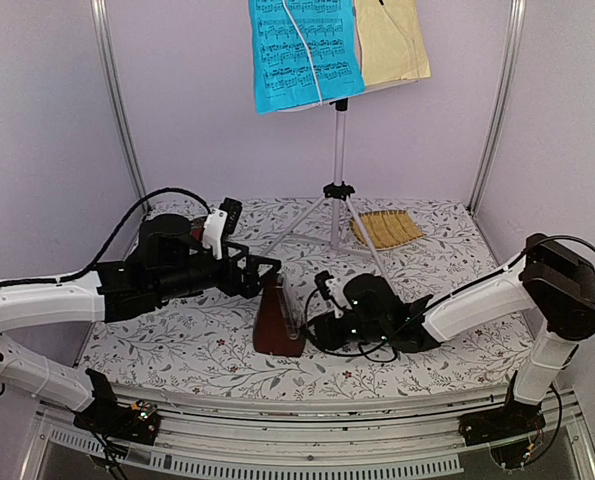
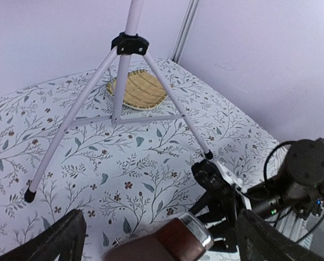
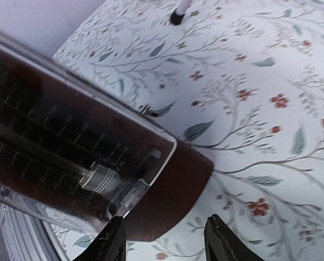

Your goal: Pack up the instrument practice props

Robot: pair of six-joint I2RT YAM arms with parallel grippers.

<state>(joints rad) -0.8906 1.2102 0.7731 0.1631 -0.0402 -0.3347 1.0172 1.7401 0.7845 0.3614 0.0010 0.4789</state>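
Note:
The dark red-brown metronome (image 1: 275, 322) stands upright on the flowered table, in front of the silver tripod music stand (image 1: 338, 190). A blue sheet (image 1: 305, 52) and a pale-yellow sheet (image 1: 390, 40) rest on the stand's desk. My left gripper (image 1: 269, 275) is open around the metronome's top (image 2: 170, 243), and its fingers (image 2: 61, 242) stand well off both sides. My right gripper (image 1: 315, 315) is low at the metronome's right side. In the right wrist view it (image 3: 166, 220) is half open, with the metronome's brown base (image 3: 175, 190) and clear front cover just ahead of the fingertips.
A yellow woven mat (image 1: 385, 230) lies at the back right, behind the tripod legs (image 2: 172, 106). The tripod's feet spread over the table's back half. Purple walls and metal posts enclose the table. The two grippers are close together by the metronome.

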